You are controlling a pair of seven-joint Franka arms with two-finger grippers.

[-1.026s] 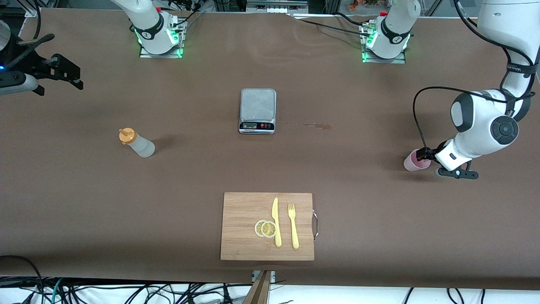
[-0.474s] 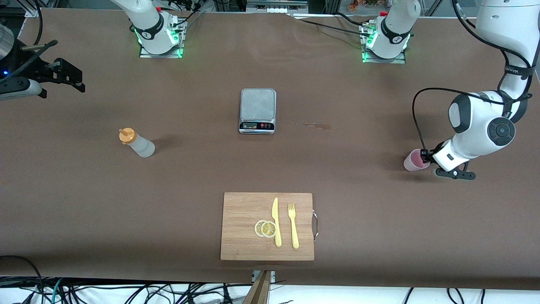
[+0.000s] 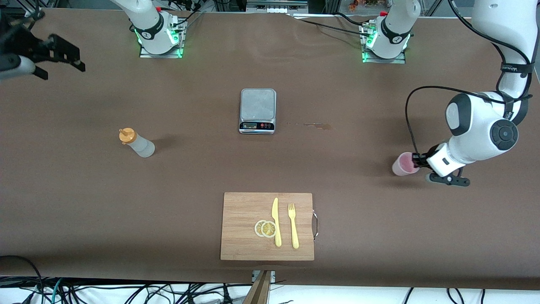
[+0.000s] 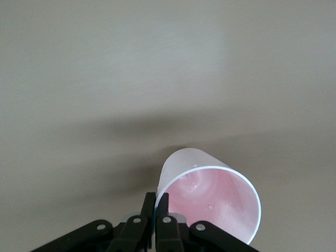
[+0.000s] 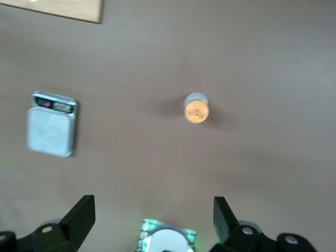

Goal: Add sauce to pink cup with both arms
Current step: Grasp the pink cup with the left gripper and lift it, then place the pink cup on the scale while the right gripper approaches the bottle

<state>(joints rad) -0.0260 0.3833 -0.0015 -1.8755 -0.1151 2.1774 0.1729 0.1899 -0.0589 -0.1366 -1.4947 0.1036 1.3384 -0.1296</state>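
With the left gripper [image 3: 415,160], pinched the rim of the pink cup [image 3: 401,164] at the left arm's end of the table: one finger inside the wall, one outside, drawn nearly together on the thin plastic, as seen in the left wrist view, where the fingertips [image 4: 163,202] met on the cup's [image 4: 210,194] edge. Had stood wide around that rim a second before, then closed fast and fully. Shifted the cup a little toward the middle of the table in the same second, tilted with its mouth toward the wrist camera. Looked to have raised it off the cloth, judging by the shadow lying apart from it, though could not tell for certain. Meant, on that evidence, the grasp as made and the carrying as begun. Held the right gripper [image 3: 61,67] spread to its widest and empty, high over the right arm's end of the table, moved somewhat toward the bases since a second before. Saw, between its fingers [image 5: 79,215] in the right wrist view, the sauce [image 5: 197,107] below. Left the sauce [image 3: 137,143] untouched, upright on the table toward the right arm's end, well apart from the cup. Left the pouring, therefore, yet to do.
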